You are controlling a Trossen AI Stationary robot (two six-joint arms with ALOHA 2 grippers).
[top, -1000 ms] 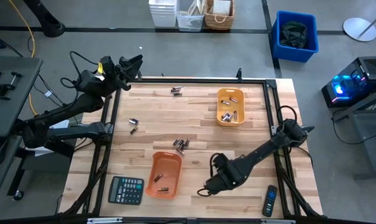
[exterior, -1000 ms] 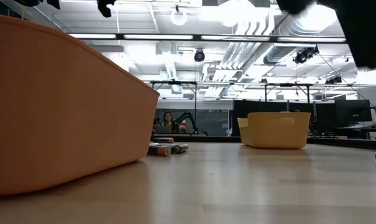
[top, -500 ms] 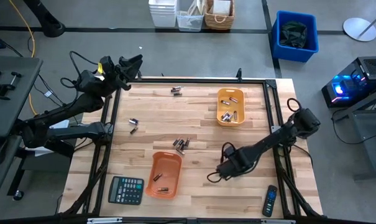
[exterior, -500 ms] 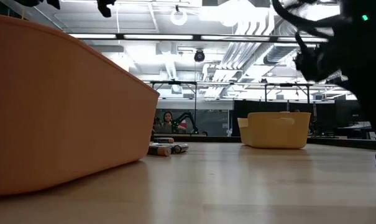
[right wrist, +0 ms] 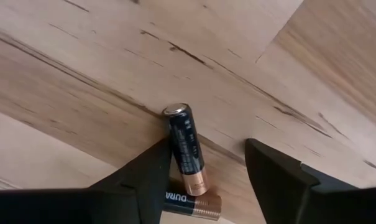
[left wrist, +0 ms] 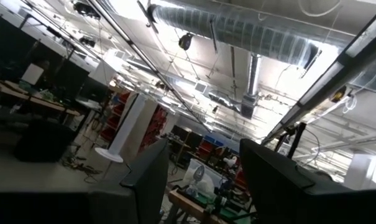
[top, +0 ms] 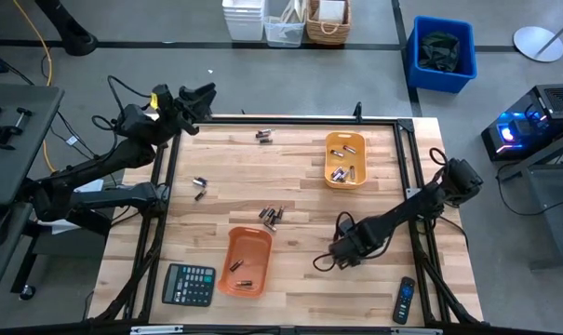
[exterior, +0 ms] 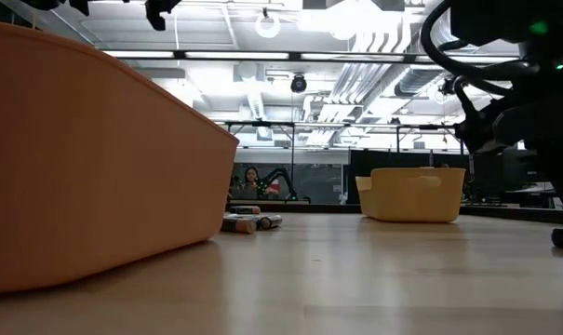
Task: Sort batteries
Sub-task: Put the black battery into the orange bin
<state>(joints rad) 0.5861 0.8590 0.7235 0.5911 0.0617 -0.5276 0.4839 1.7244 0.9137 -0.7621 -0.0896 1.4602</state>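
Observation:
Batteries lie loose on the wooden table in small groups: far middle (top: 262,136), left (top: 199,187) and centre (top: 270,217). More lie in the near orange tray (top: 245,261) and the far yellow-orange tray (top: 344,159). My right gripper (top: 355,249) (right wrist: 207,146) is open and points down at the table, right of the near tray. A black-and-copper battery (right wrist: 187,149) lies flat between its fingers, close against one finger (right wrist: 151,171). A second battery (right wrist: 191,204) lies behind the first. My left gripper (top: 203,93) (left wrist: 203,155) waits open, raised over the far left corner. My right gripper comes from above with a finger on each side of the battery lying on the table. One finger stands right at the battery's long side (right wrist: 174,149). Whether it touches, I cannot tell.
A black calculator (top: 188,284) lies at the near left edge and a black remote control (top: 405,300) at the near right corner. A dark frame borders the table. Loose batteries lie between the two trays.
My right gripper has come down toward the table and shifted a little toward the far right, away from the near orange tray. It has also tipped to point more steeply down. Neither the batteries nor the trays have moved.

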